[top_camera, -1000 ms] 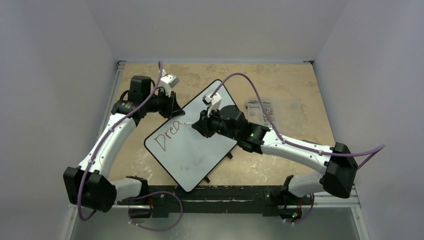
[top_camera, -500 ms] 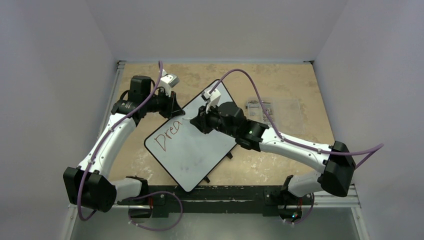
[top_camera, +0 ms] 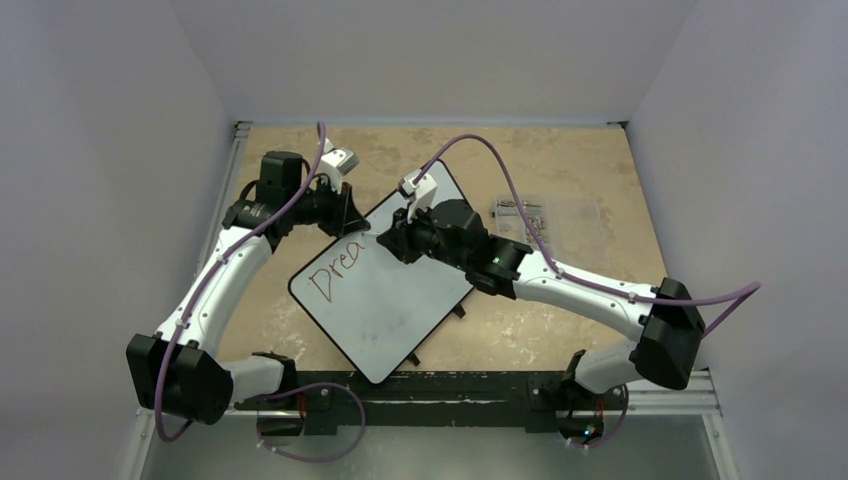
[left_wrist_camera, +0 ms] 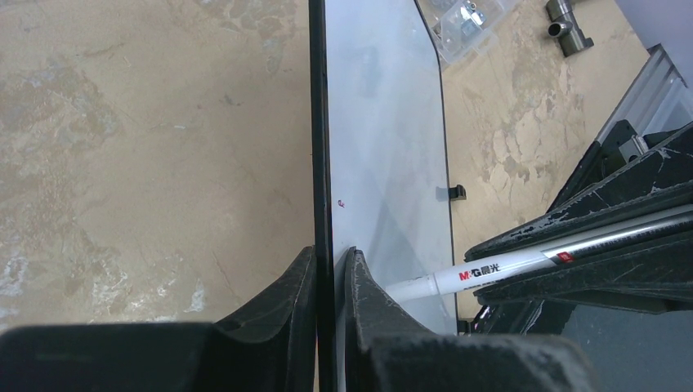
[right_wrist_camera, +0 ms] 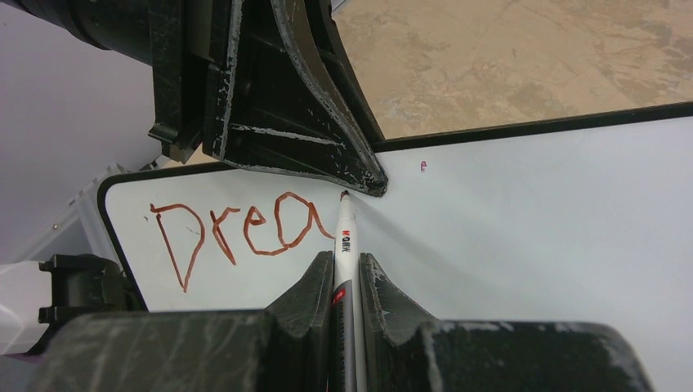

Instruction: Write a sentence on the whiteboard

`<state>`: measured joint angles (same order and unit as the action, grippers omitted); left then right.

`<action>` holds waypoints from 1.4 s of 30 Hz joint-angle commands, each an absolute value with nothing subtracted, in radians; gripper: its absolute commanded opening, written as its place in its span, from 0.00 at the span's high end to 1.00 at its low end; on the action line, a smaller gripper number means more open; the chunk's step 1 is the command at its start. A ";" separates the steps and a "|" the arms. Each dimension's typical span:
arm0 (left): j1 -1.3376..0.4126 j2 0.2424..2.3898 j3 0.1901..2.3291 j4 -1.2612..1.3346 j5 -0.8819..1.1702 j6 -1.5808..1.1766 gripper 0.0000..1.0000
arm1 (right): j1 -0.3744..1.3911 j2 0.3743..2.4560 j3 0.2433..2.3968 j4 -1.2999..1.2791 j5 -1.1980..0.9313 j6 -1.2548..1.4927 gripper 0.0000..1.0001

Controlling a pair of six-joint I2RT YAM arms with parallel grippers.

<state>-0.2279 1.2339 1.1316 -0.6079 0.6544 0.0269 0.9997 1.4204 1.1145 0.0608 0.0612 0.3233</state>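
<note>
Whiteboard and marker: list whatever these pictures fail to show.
- Top view: the right arm hides part of the whiteboard, towards its far end.
- Right wrist view: whether the marker tip touches the board, beside the left hand, is unclear.
- Right wrist view: small red mark, too tiny to read.
- Left wrist view: clear box cut by the top edge; contents unclear.

Soft, even light falls from above. The overhead view is sharp, its pale walls tinted lilac, with only faint shadows on the worktop. The whiteboard carries a dull sheen and no hard glare. In both wrist views the near black fingers blur, and the marker throws a weak shadow.
</note>
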 commanded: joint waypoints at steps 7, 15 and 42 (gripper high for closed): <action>-0.252 1.215 1.154 -0.607 0.670 0.079 1.00 | 0.993 1.401 1.063 0.078 0.046 0.322 1.00; -0.251 1.215 1.154 -0.607 0.669 0.078 1.00 | 0.992 1.361 0.999 0.080 0.038 0.343 1.00; -0.252 1.215 1.154 -0.607 0.671 0.078 1.00 | 0.988 1.425 1.135 0.052 0.083 0.311 1.00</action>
<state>-0.2279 1.2339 1.1316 -0.6125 0.6460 0.0273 0.9989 1.4143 1.0870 0.0662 0.0383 0.3351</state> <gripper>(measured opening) 0.113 0.091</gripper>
